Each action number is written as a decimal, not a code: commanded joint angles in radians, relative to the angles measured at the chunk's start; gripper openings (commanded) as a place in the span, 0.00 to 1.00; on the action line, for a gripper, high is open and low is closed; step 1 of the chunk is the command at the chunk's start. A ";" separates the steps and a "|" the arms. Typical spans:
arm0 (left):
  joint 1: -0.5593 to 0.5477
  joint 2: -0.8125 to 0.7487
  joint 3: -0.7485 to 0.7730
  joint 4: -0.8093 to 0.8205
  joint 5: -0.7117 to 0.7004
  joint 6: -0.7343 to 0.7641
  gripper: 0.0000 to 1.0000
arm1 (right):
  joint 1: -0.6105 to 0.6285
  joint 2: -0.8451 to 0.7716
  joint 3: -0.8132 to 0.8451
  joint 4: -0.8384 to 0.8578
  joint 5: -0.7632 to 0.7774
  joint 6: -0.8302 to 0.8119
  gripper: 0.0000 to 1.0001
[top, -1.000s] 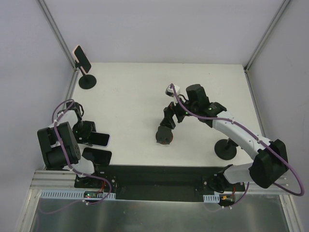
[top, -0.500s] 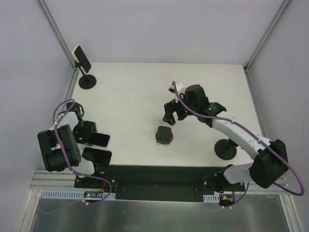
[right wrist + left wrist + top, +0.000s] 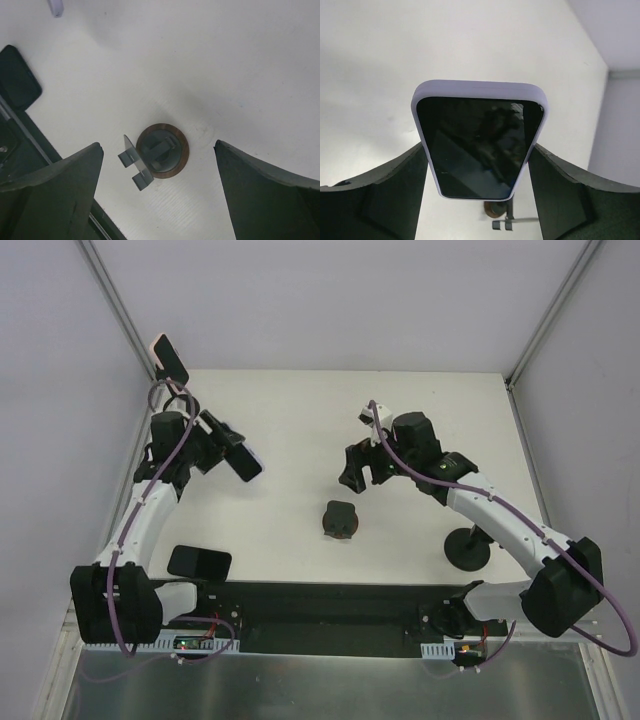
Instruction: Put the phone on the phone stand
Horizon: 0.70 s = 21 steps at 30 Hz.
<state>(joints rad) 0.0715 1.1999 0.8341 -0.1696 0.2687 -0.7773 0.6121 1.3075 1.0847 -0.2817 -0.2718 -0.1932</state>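
Note:
The phone (image 3: 240,455), black-screened in a lavender case, is held off the table in my left gripper (image 3: 228,448) at the left middle. In the left wrist view the phone (image 3: 477,145) sits between my two fingers, which are shut on its long edges. The phone stand (image 3: 340,520), a round brown-rimmed base with a grey metal cradle, stands at the table's centre, to the right of the phone. It shows small below the phone in the left wrist view (image 3: 501,214). My right gripper (image 3: 358,468) is open and empty, just beyond the stand (image 3: 160,152).
A second stand holding another phone (image 3: 170,360) is at the far left corner. A black round stand base (image 3: 468,550) sits near the right arm. A dark phone (image 3: 200,562) lies at the near left edge and also shows in the right wrist view (image 3: 17,77).
My left arm has lifted the phone from the near left and swung it out toward the far middle-left. My right gripper has barely moved.

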 commanded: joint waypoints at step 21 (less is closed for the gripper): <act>-0.680 -0.065 0.286 0.090 -0.263 -0.019 0.00 | 0.187 0.055 0.020 0.374 -0.075 0.190 0.61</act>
<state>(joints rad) -0.5819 1.1286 1.0439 -0.1291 0.0368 -0.7731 0.7803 1.3346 1.0710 0.0349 -0.3294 -0.0341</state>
